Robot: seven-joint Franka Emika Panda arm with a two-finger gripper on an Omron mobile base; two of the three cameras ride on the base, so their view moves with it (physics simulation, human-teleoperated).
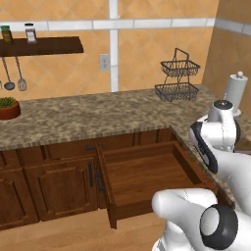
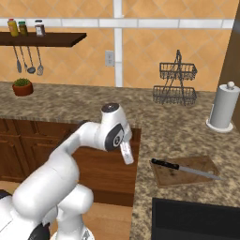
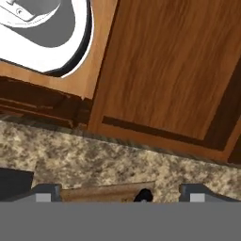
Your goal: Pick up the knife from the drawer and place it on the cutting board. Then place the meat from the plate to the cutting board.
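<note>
Spread wide, the jaws of the gripper held nothing above the flat brown wooden cutting board. Between them, the hand view caught the black handle end of the slim knife. From the right base view the whole knife lay across that board, while the left base view showed the wide reddish-brown wooden drawer pulled open.

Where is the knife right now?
In the right base view, the slim black-handled knife lies flat across the brown wooden cutting board on the speckled counter, right of the open drawer.
</note>
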